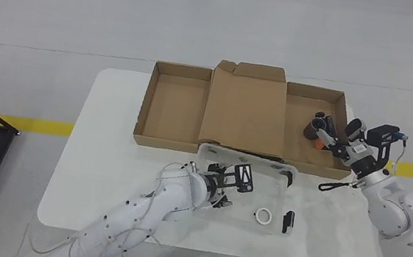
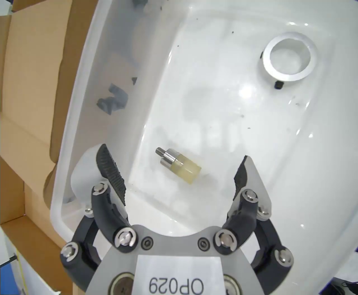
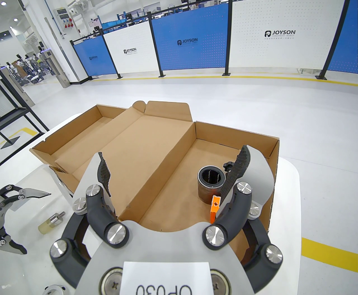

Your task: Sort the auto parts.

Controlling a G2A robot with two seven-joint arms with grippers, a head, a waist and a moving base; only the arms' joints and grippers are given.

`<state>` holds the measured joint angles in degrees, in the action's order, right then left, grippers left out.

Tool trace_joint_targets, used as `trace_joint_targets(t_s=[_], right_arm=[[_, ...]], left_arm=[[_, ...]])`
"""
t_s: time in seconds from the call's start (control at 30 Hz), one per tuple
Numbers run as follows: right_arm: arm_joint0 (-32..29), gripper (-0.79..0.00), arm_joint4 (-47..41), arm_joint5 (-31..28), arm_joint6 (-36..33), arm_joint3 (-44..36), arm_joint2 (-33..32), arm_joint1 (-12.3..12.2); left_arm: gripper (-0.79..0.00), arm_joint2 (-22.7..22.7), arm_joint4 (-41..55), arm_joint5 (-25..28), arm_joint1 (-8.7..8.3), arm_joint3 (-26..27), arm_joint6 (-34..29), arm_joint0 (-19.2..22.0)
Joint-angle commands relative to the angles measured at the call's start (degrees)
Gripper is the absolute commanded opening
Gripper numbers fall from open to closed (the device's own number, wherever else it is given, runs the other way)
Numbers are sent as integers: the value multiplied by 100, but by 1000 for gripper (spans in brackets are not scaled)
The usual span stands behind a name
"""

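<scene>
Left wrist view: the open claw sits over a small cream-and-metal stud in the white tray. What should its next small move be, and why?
Probably lower straight down and close on the stud. The left claw is open and empty, the stud lies loose on the white tray floor roughly between its fingertips, and nothing else crowds it.

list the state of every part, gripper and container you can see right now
left gripper, open, empty, above the stud part in the white tray
right gripper, open, empty, over the cardboard box's right compartment
stud part, lying on its side
metal ring, lying flat in the white tray
dark bearing, upright in the right compartment
cardboard box, open
</scene>
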<state>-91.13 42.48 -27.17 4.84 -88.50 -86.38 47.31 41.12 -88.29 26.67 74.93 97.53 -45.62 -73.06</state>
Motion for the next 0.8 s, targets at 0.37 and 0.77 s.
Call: trace_joint_targets(t_s=[0.37,0.77], right_arm=[[0,0,0,-7,1,0,0,0],[0,0,0,-7,1,0,0,0]], left_arm=[[-351,-135,261,-443,167,-683,13,364],[-585,-229,335,-552,253,-938,108,488]])
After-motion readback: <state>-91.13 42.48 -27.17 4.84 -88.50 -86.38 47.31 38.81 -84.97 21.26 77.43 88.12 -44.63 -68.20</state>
